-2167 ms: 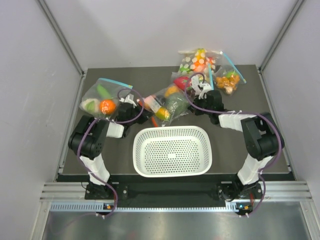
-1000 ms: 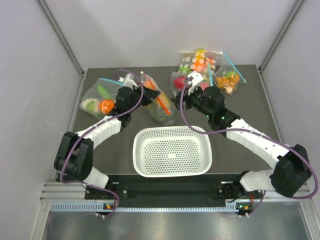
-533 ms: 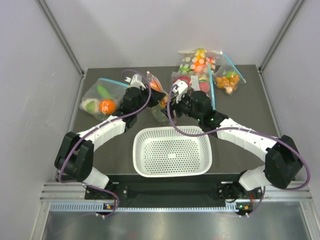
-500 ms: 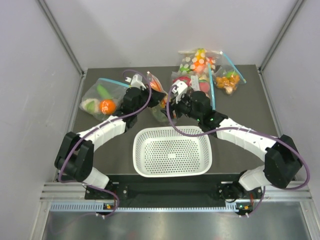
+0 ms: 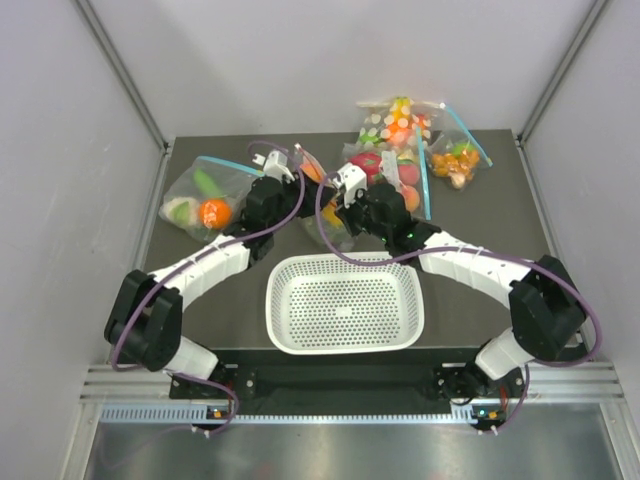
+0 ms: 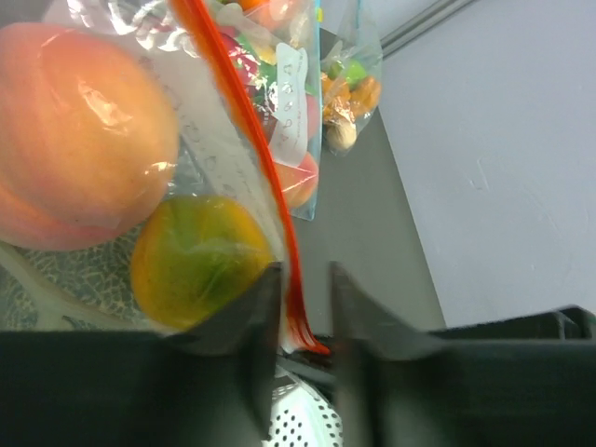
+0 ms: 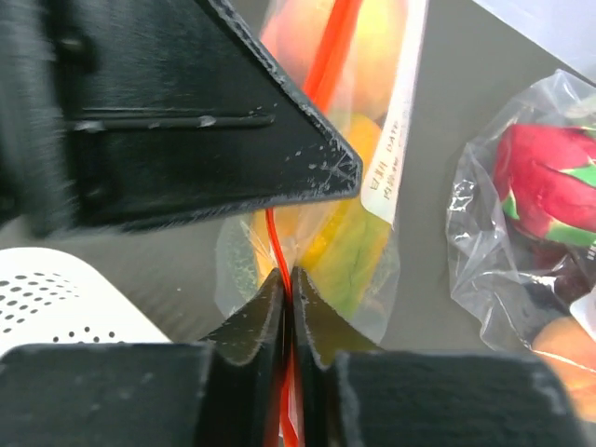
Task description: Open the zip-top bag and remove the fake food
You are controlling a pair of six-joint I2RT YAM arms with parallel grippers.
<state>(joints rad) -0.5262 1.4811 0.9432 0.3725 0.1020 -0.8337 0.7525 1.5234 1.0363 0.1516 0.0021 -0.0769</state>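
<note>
- The zip-top bag [image 7: 372,251] is at the far middle of the surface [image 5: 480,230], just beyond the far rim of the white basket [image 5: 345,257], and both arms reach in to it
- Our right tool [image 7: 286,279] is closed, its jaws pinching the red zip strip [image 7: 326,56] with no gap showing between them
- Our left tool [image 6: 304,279] has its jaws narrowly parted; one end of the strip runs between them, against one finger with a gap to the other, so it does not look clamped there
- We cannot tell whether the bag's bottom rests on the surface or hangs from the pinch
- In both wrist views the strip reads as one unbroken red line, so we judge the mouth to be sealed and the opening step only begun
- All the fake food we can see is inside the plastic: an orange-red peach [image 6: 74,140] and a yellow-orange mango [image 6: 196,265] press against the film just under the strip
- The basket holds nothing, so no piece has come out
- What is left, as we read it: a firm hold on each lip, pulling the seal apart, then taking out every piece
- Blue-zipped bags lie to the far left [image 5: 205,195] and far right [image 5: 455,160], apart from the bag we are holding
</note>
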